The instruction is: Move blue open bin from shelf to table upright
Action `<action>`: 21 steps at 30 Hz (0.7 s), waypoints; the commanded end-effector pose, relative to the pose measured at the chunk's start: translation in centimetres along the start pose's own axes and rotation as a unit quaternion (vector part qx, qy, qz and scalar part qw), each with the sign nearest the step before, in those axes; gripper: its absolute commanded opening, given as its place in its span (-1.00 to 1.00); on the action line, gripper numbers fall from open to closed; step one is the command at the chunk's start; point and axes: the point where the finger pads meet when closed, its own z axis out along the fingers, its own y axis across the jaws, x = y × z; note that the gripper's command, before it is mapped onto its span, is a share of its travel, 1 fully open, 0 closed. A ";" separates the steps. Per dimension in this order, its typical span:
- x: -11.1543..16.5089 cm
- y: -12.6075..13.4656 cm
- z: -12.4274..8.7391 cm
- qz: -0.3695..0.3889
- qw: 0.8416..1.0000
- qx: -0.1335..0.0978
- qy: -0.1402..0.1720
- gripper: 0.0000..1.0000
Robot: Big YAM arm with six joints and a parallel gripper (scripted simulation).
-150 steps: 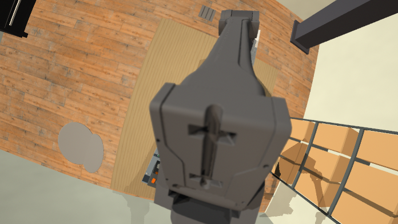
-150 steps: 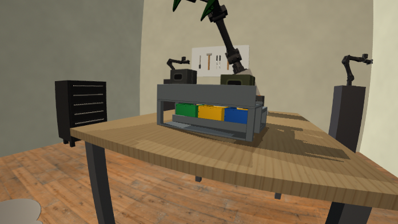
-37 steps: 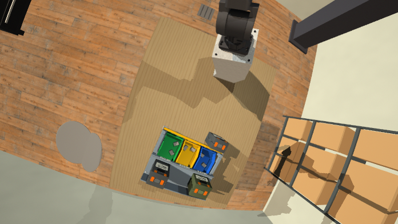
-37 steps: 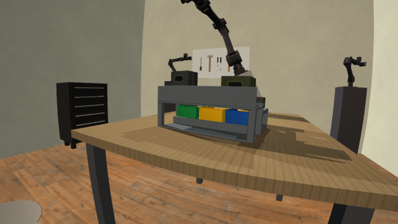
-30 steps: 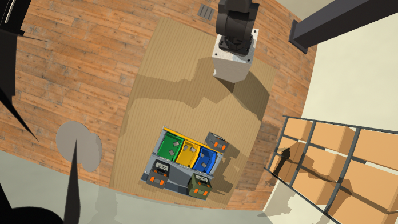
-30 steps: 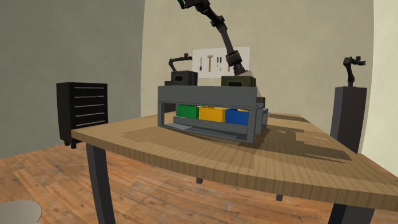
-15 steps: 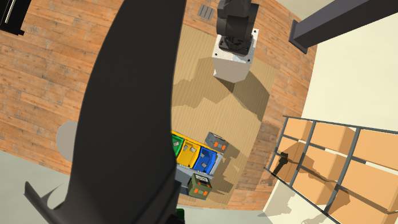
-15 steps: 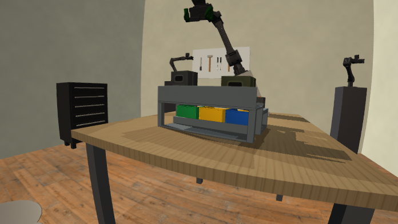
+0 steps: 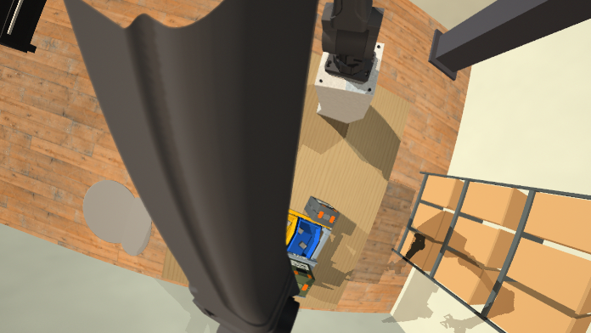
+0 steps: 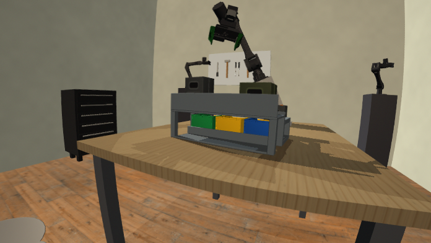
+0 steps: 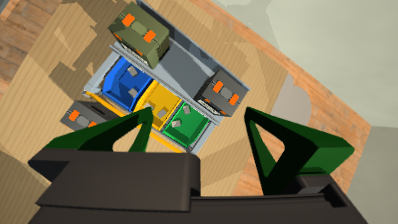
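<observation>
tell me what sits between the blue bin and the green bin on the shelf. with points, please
The yellow bin (image 10: pixel 230 124) (image 11: pixel 164 100) sits between the blue bin (image 9: pixel 306 239) (image 10: pixel 256 127) (image 11: pixel 125 82) and the green bin (image 10: pixel 202 121) (image 11: pixel 192 129), as the exterior and wrist views show.

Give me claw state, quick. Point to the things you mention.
Claw (image 10: pixel 224 41) (image 11: pixel 198 111): open, nothing between its fingers, up above the shelf (image 10: pixel 223 103) (image 11: pixel 184 70).

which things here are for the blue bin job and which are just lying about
For the job:
- blue open bin with grey parts
- grey metal shelf
- wooden table

Just lying about:
- yellow open bin
- green open bin
- olive case
</observation>
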 end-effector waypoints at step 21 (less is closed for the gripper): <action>5.2 9.2 8.2 -0.264 0.948 -0.112 0.135 1.00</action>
